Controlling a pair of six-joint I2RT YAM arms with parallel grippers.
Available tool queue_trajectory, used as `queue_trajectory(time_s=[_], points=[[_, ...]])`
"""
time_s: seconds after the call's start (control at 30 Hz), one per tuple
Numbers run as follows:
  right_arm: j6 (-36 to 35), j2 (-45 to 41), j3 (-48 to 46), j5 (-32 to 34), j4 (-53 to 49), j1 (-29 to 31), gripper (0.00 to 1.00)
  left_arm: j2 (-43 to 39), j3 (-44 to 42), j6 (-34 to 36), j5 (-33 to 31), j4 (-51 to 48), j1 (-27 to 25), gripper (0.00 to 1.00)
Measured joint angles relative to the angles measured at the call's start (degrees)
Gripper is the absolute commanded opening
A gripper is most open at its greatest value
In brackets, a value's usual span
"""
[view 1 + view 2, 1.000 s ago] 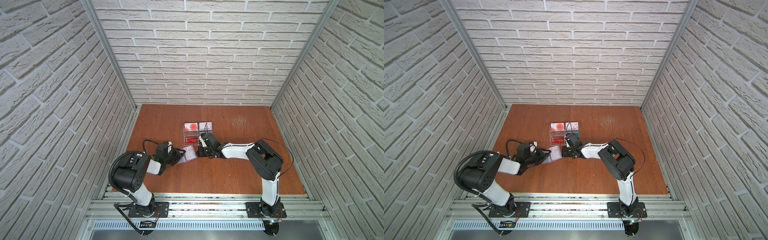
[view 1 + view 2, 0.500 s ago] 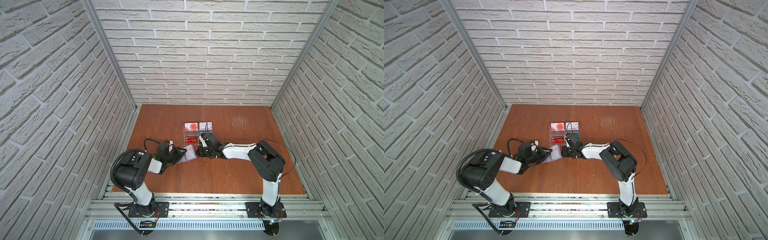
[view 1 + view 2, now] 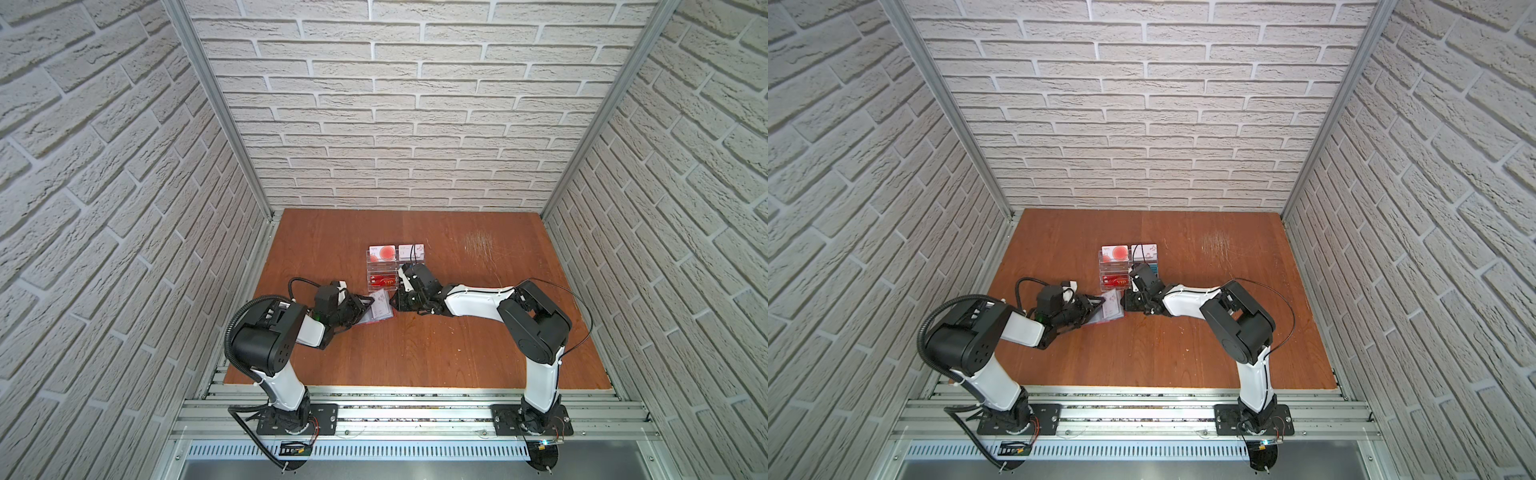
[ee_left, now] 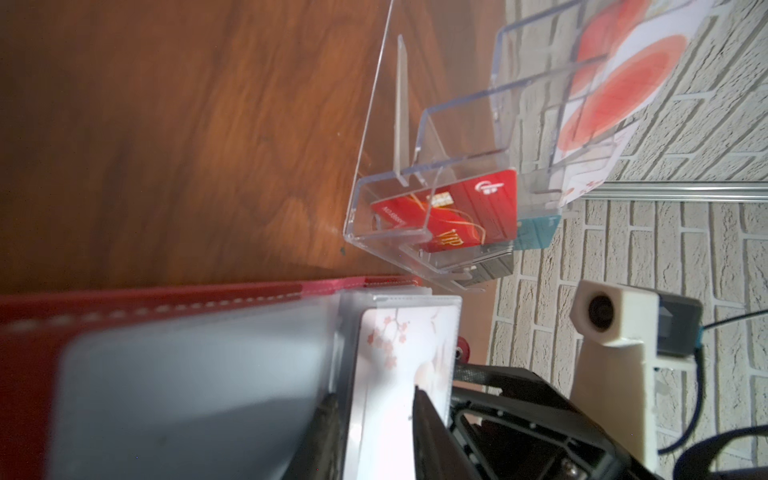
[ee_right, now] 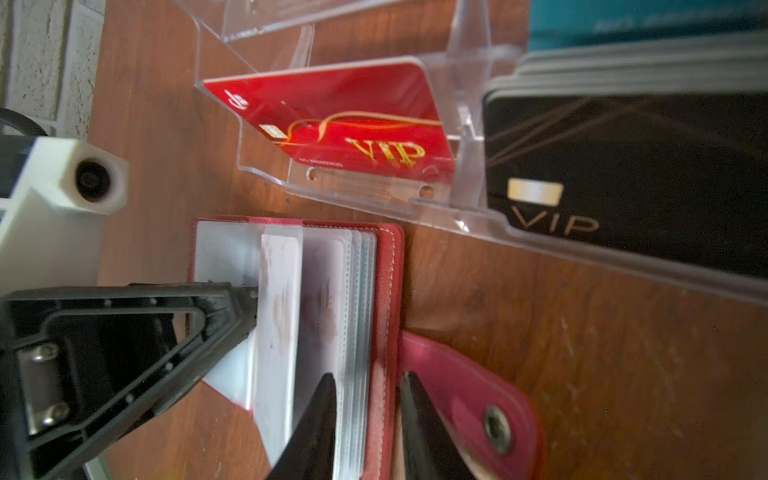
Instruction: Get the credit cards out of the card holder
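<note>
1. Card holder [image 5: 386, 291]: red with white stitching. It lies open on the bench [image 3: 415, 353], just in front of the clear rack [image 5: 266, 174] and between the two hands. Its clear sleeves are fanned, and the snap tab [image 5: 469, 399] sticks out from the cover edge.
2. Blossom card [image 4: 403, 353]: white with a pink blossom print, sitting in one lifted sleeve. No writing can be read on it.
3. Left hand [image 4: 376, 415]: part open around that lifted sleeve, one finger on each side.
4. Right hand [image 5: 368, 386]: fingers apart, straddling the sleeve stack and the red cover edge. Cannot tell whether they press it.
5. Red card [image 5: 332, 120]: in the rack's front tier. It carries "VIP" in gold, a chip, and a number line too small to read.
6. Black card [image 5: 623, 187]: in the adjoining front compartment, at the front of a stack, with "VIP" under a chip.
7. Teal card [image 4: 536, 232]: in the tier behind the black card; its print is blurred.
8. White cards with red circles [image 3: 384, 251]: in the upper tiers, above the red card.
9. White card with small marks [image 3: 411, 250]: in the top tier beside them; the marks are illegible.
</note>
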Motion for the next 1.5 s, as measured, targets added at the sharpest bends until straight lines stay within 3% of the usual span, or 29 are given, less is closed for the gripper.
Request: queue_trajectory(time_s=[0.33,0.8,1.5], points=[[1.46,0.00,-0.02,-0.42,1.16,-0.17,0.33,0.61,-0.07,-0.17,0.37,1.66,0.00,0.34],[2.80,2.75,0.85,-2.56,3.37,-0.48,0.09,2.27,-0.11,-0.52,2.01,5.40,0.02,0.36],[4.28,3.15,0.11,-3.15,5.88,-0.92,0.06,2.69,-1.84,-1.05,4.87,9.25,0.50,0.37]])
